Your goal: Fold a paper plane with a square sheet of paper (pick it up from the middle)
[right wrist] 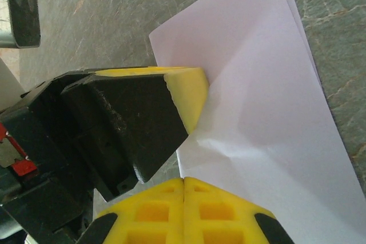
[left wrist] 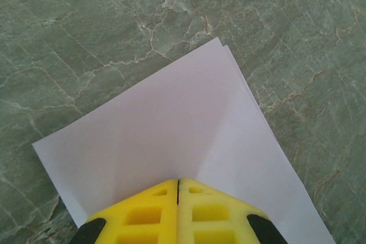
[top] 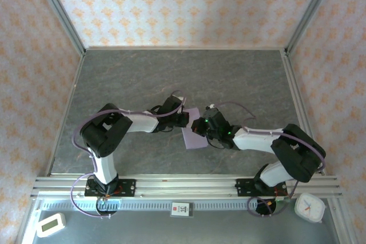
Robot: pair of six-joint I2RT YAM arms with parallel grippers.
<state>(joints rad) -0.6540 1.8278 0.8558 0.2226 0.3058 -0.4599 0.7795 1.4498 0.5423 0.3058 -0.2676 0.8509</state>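
One folded sheet [left wrist: 160, 130] is lying on the desk [left wrist: 86, 38]. Left gripper [left wrist: 178, 180] and right gripper [right wrist: 183, 179] are touching it, jaws closed.

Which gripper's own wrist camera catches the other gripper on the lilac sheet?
The right gripper: its wrist view shows the left gripper, black with a yellow tip, on the square sheet of paper just ahead of its own shut yellow fingertips.

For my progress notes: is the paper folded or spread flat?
Folded. In the left wrist view the paper shows two layers with slightly offset edges at its far corner.
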